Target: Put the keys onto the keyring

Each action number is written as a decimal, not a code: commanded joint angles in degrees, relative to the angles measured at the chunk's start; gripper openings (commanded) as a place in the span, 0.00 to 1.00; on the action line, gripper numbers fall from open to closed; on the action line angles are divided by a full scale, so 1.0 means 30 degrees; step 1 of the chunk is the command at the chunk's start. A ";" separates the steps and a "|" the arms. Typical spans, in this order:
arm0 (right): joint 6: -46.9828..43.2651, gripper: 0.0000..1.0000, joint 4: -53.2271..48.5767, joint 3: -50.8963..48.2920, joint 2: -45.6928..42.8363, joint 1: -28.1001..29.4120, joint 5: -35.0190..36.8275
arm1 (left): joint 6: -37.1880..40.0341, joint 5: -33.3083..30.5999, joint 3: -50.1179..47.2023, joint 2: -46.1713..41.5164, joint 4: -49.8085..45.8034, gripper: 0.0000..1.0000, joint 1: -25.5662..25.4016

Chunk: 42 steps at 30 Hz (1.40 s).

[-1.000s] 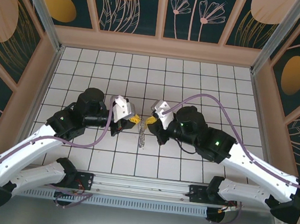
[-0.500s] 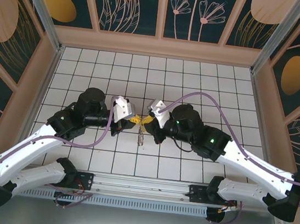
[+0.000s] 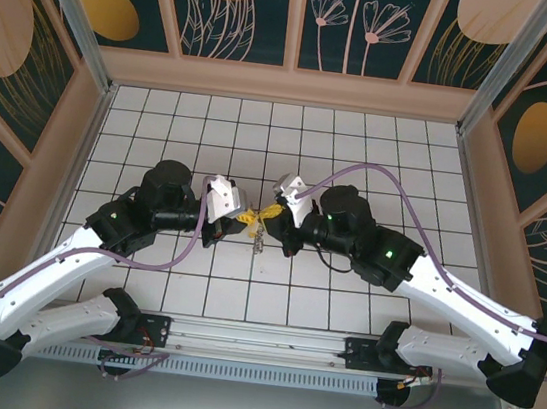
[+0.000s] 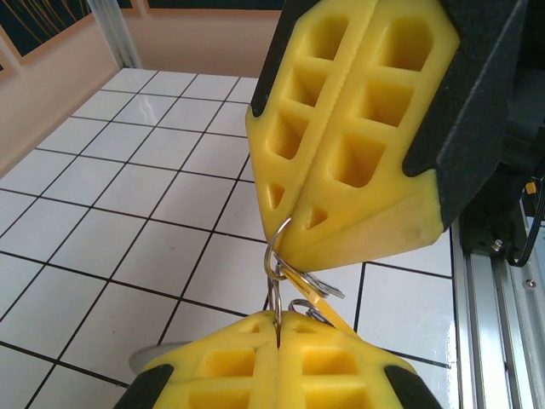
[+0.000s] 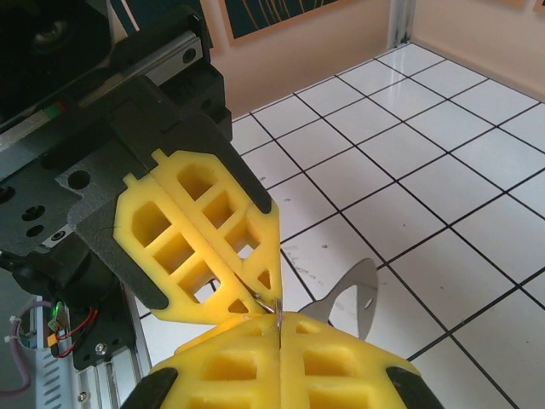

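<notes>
In the top view, the left gripper (image 3: 242, 219) and the right gripper (image 3: 273, 211) met tip to tip near the centre of the tiled table (image 3: 382, 148). The left stood at 9 o'clock of the junction and the right at 3 o'clock. Both sets of pads were pressed together, each pinching the wire of the keyring (image 4: 272, 257), which spanned the short gap between them. At 6 o'clock of the junction were the keys (image 3: 260, 245). A silvery key (image 5: 353, 296) projected at 7 o'clock of the right pads.

keyring (image 4: 271, 256) — thin grey loop, upright | keys (image 4: 322, 288) — silvery, hanging beside
</notes>
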 commanded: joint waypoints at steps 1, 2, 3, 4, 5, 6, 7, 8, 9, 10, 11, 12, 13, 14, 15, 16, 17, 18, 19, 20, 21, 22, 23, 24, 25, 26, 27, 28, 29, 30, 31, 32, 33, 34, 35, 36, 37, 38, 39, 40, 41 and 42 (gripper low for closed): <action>0.0255 0.00 0.0799 -0.0149 0.0107 -0.0168 -0.0592 | 0.0341 0.0209 0.0234 -0.0151 0.0110 0.00 -0.0104; 0.0251 0.00 0.0693 -0.0149 0.0154 -0.0152 -0.0756 | 0.0349 0.0151 0.0233 -0.0151 0.0111 0.00 -0.0063; 0.0251 0.00 0.0588 -0.0145 0.0184 -0.0141 -0.0950 | 0.0361 0.0092 0.0206 -0.0166 0.0138 0.00 -0.0082; 0.0219 0.00 0.0460 -0.0120 0.0182 -0.0155 -0.1035 | 0.0357 0.0042 0.0204 -0.0180 0.0140 0.00 -0.0078; 0.0222 0.00 0.0356 -0.0091 0.0199 -0.0139 -0.1060 | 0.0397 0.0020 0.0208 -0.0181 0.0110 0.00 -0.0091; 0.0164 0.00 0.0251 -0.0062 0.0230 -0.0159 -0.1103 | 0.0378 0.0031 0.0205 -0.0209 0.0111 0.00 -0.0086; 0.0178 0.00 0.0192 -0.0010 0.0270 -0.0156 -0.1089 | 0.0373 0.0074 0.0204 -0.0211 0.0111 0.00 -0.0080; 0.0179 0.00 0.0161 0.0023 0.0296 -0.0156 -0.1049 | 0.0398 0.0098 0.0206 -0.0232 0.0112 0.00 -0.0105; 0.0185 0.00 0.0128 0.0079 0.0320 -0.0156 -0.0924 | 0.0378 0.0102 0.0204 -0.0239 0.0096 0.00 -0.0078; 0.0218 0.00 0.0109 0.0104 0.0356 -0.0172 -0.0752 | 0.0406 0.0104 0.0206 -0.0258 0.0110 0.00 -0.0105; 0.0222 0.00 0.0103 0.0143 0.0400 -0.0198 -0.0562 | 0.0419 0.0078 0.0183 -0.0268 0.0107 0.00 -0.0086; 0.0277 0.00 0.0087 0.0170 0.0416 -0.0240 -0.0338 | 0.0457 0.0074 0.0146 -0.0310 0.0110 0.00 -0.0079; 0.0309 0.00 0.0032 0.0195 0.0433 -0.0322 -0.0206 | 0.0484 0.0074 0.0131 -0.0352 0.0111 0.00 -0.0101; 0.0346 0.00 -0.0069 0.0248 0.0486 -0.0402 -0.0091 | 0.0506 0.0088 0.0088 -0.0384 0.0131 0.00 -0.0091; 0.0377 0.00 -0.0156 0.0312 0.0506 -0.0474 0.0128 | 0.0519 0.0091 0.0065 -0.0422 0.0140 0.00 -0.0084; 0.0414 0.00 -0.0237 0.0349 0.0538 -0.0521 0.0278 | 0.0560 0.0106 0.0029 -0.0459 0.0140 0.00 -0.0076; 0.0400 0.00 -0.0253 0.0384 0.0499 -0.0573 0.0398 | 0.0582 0.0104 0.0001 -0.0473 0.0140 0.00 -0.0098; 0.0429 0.00 -0.0207 0.0378 0.0446 -0.0566 0.0512 | 0.0604 0.0106 -0.0001 -0.0473 0.0140 0.00 -0.0097; 0.0481 0.00 -0.0121 0.0366 0.0369 -0.0595 0.0644 | 0.0630 0.0135 -0.0001 -0.0503 0.0140 0.00 -0.0077; 0.0532 0.00 -0.0097 0.0349 0.0328 -0.0631 0.0696 | 0.0620 0.0163 0.0001 -0.0503 0.0140 0.00 -0.0076; 0.0601 0.00 -0.0096 0.0367 0.0265 -0.0680 0.0790 | 0.0644 0.0161 -0.0008 -0.0503 0.0140 0.00 -0.0102; 0.0646 0.00 -0.0105 0.0395 0.0267 -0.0736 0.0966 | 0.0649 0.0184 -0.0001 -0.0503 0.0136 0.00 -0.0078; 0.0704 0.00 -0.0185 0.0419 0.0290 -0.0798 0.1184 | 0.0662 0.0194 -0.0001 -0.0503 0.0111 0.00 -0.0083; 0.0720 0.00 -0.0290 0.0432 0.0305 -0.0880 0.1239 | 0.0660 0.0211 -0.0001 -0.0503 0.0111 0.00 -0.0090; 0.0742 0.00 -0.0337 0.0409 0.0289 -0.0942 0.1290 | 0.0667 0.0223 -0.0001 -0.0517 0.0096 0.00 -0.0093; 0.0780 0.00 -0.0395 0.0382 0.0303 -0.1029 0.1267 | 0.0664 0.0223 0.0000 -0.0532 0.0110 0.00 -0.0101; 0.0821 0.00 -0.0454 0.0365 0.0304 -0.1091 0.1235 | 0.0666 0.0195 -0.0003 -0.0561 0.0133 0.00 -0.0094; 0.0854 0.00 -0.0509 0.0349 0.0334 -0.1142 0.1171 | 0.0662 0.0165 -0.0001 -0.0605 0.0154 0.00 -0.0086; 0.0906 0.00 -0.0607 0.0391 0.0373 -0.1177 0.1152 | 0.0662 0.0164 -0.0002 -0.0659 0.0184 0.00 -0.0102; 0.0969 0.00 -0.0694 0.0385 0.0406 -0.1208 0.1101 | 0.0634 0.0188 -0.0003 -0.0698 0.0209 0.00 -0.0096; 0.0956 0.00 -0.0731 0.0441 0.0479 -0.1233 0.1029 | 0.0641 0.0215 -0.0001 -0.0758 0.0219 0.00 -0.0072; 0.0993 0.00 -0.0826 0.0494 0.0525 -0.1215 0.0978 | 0.0633 0.0230 0.0023 -0.0794 0.0257 0.00 -0.0106; 0.0985 0.00 -0.0878 0.0538 0.0622 -0.1234 0.0907 | 0.0622 0.0214 0.0043 -0.0822 0.0257 0.00 -0.0084; 0.0975 0.00 -0.0977 0.0596 0.0665 -0.1237 0.0867 | 0.0620 0.0172 0.0008 -0.0852 0.0285 0.00 -0.0099; 0.0956 0.00 -0.1080 0.0676 0.0748 -0.1231 0.0831 | 0.0622 0.0108 -0.0001 -0.0883 0.0312 0.00 -0.0105; 0.0936 0.00 -0.1204 0.0726 0.0874 -0.1247 0.0801 | 0.0606 0.0044 -0.0029 -0.0927 0.0359 0.00 -0.0073; 0.0931 0.00 -0.1321 0.0782 0.0948 -0.1233 0.0808 | 0.0608 -0.0004 -0.0030 -0.0969 0.0416 0.00 -0.0084; 0.0897 0.00 -0.1405 0.0803 0.1006 -0.1237 0.0786 | 0.0577 -0.0040 -0.0059 -0.1028 0.0455 0.00 -0.0098; 0.0896 0.00 -0.1476 0.0802 0.0995 -0.1237 0.0771 | 0.0575 -0.0088 -0.0048 -0.1066 0.0490 0.00 -0.0088; 0.0910 0.00 -0.1547 0.0828 0.1024 -0.1218 0.0771 | 0.0531 -0.0078 -0.0059 -0.1088 0.0513 0.00 -0.0079; 0.0896 0.00 -0.1565 0.0825 0.1003 -0.1225 0.0828 | 0.0556 -0.0092 -0.0058 -0.1089 0.0521 0.00 -0.0079; 0.0896 0.00 -0.1570 0.0832 0.0952 -0.1238 0.0881 | 0.0546 -0.0114 -0.0031 -0.1090 0.0550 0.00 -0.0090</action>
